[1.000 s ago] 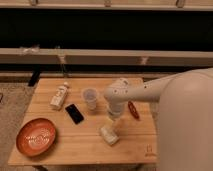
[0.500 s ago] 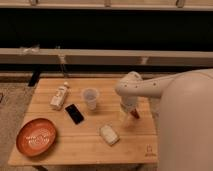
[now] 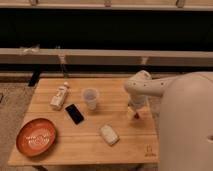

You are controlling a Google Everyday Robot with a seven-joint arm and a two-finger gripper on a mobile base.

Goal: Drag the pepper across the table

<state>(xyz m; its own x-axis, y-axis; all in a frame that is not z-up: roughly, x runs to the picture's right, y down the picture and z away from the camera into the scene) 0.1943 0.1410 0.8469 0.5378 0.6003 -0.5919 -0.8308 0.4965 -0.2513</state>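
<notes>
The light wooden table (image 3: 125, 147) fills the middle of the camera view. The pepper (image 3: 136, 116), small and dark red, lies near the table's right edge and is mostly covered by my gripper. My gripper (image 3: 133, 112) hangs down from the white arm (image 3: 145, 87), which comes in from the right. It sits right over the pepper well above the table. I cannot tell whether it touches the pepper.
A clear plastic cup (image 3: 90, 97) stands mid-table. A black phone (image 3: 75, 113) and a lying white bottle (image 3: 60, 96) are to its left. An orange plate (image 3: 36, 137) sits at the front left. A white packet (image 3: 108, 134) lies front centre. A light bench runs behind the table.
My arm has swung to the right, away from the white packet and the cup. The gripper is now over the pepper near the right edge. The other objects have not moved.
</notes>
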